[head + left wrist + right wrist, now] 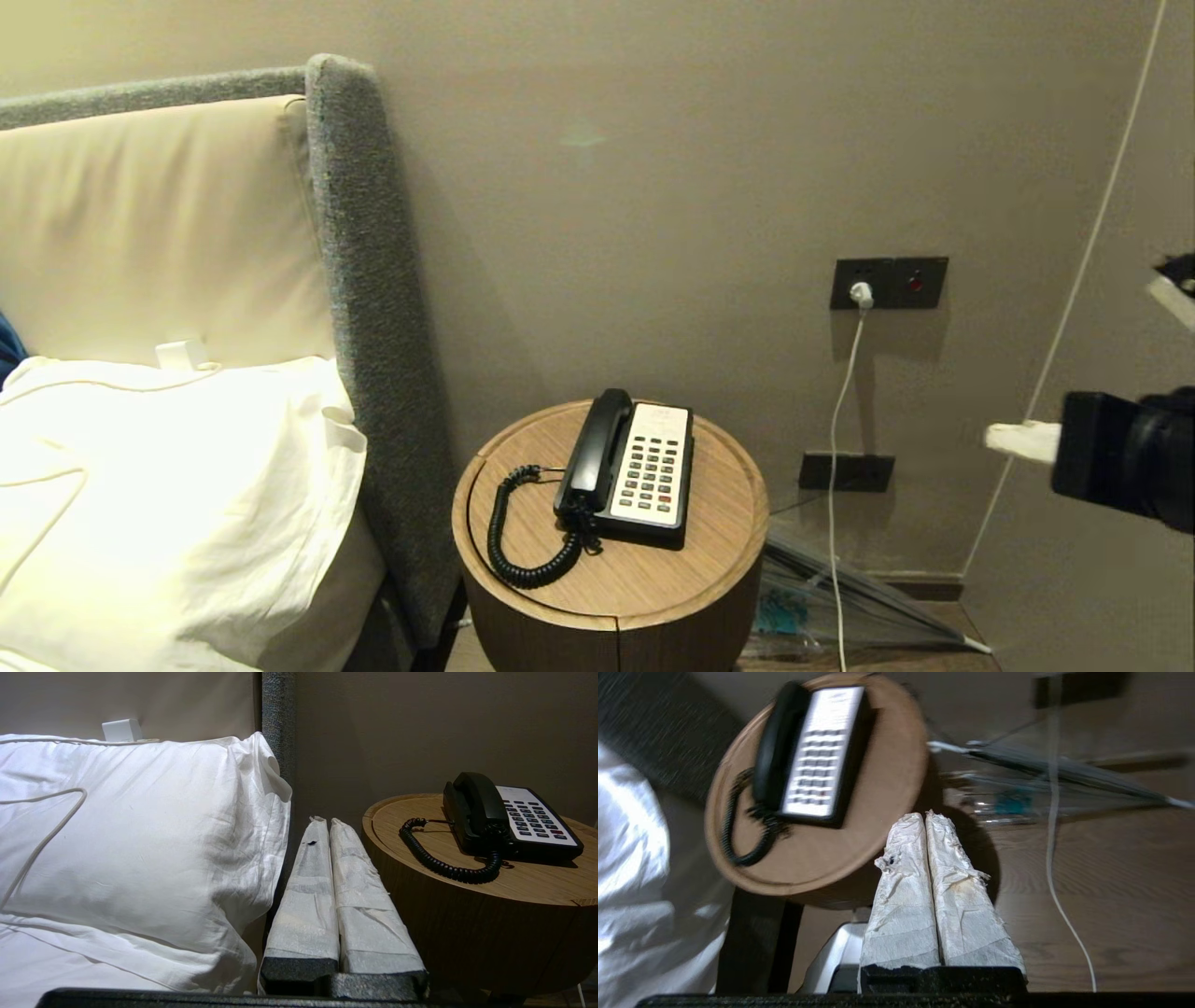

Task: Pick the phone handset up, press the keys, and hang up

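Wood round nightstand by bed, handset cradled; both pincers clenched, empty.

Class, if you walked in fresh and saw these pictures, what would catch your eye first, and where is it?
First, the black-and-cream phone: its phone handset rests in the cradle beside the keys, on a round wooden side table next to the bed. Then the right gripper, shut, at the right edge, off the table.
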Available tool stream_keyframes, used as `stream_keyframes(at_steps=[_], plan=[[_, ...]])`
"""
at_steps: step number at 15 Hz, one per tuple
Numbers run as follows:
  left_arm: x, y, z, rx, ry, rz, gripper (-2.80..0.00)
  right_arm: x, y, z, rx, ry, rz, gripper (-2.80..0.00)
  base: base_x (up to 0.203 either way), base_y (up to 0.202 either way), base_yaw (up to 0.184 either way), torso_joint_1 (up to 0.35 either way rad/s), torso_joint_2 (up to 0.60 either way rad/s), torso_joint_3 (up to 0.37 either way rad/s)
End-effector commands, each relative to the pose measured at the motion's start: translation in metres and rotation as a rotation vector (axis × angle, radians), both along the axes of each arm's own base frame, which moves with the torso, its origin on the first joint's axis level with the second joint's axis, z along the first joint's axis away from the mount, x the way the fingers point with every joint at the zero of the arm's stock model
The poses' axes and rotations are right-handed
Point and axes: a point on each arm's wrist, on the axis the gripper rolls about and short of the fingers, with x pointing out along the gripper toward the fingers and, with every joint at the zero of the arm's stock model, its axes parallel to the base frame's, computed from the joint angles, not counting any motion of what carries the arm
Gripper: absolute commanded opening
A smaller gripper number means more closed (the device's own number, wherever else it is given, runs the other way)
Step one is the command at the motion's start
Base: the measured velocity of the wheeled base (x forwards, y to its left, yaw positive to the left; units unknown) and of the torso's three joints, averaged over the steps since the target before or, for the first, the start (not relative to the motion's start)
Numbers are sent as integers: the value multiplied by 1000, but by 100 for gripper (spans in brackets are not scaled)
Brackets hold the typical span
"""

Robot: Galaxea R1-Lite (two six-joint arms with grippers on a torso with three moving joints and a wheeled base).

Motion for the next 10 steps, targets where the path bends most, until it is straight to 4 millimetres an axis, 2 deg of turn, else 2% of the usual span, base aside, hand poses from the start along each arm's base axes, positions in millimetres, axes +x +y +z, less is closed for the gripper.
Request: stream_keyframes(at_steps=[1,3,5,8,10], plan=[[3,0,-11,0,39,0,-280,-63,-51,-6,70,-140,-125,-280,0,0,0,0,0,0],[3,0,-11,0,39,0,-280,-108,-74,-26,72,-222,-218,-280,0,0,0,0,0,0],[3,0,-11,-1,39,0,-280,-139,-78,-53,12,-257,-218,-280,0,0,0,0,0,0],[3,0,-11,0,39,0,-280,-157,-77,-88,-113,-290,-144,-280,0,0,0,0,0,0],[3,0,-11,0,39,0,-280,-162,-75,-107,-178,-291,-168,-280,0,0,0,0,0,0]])
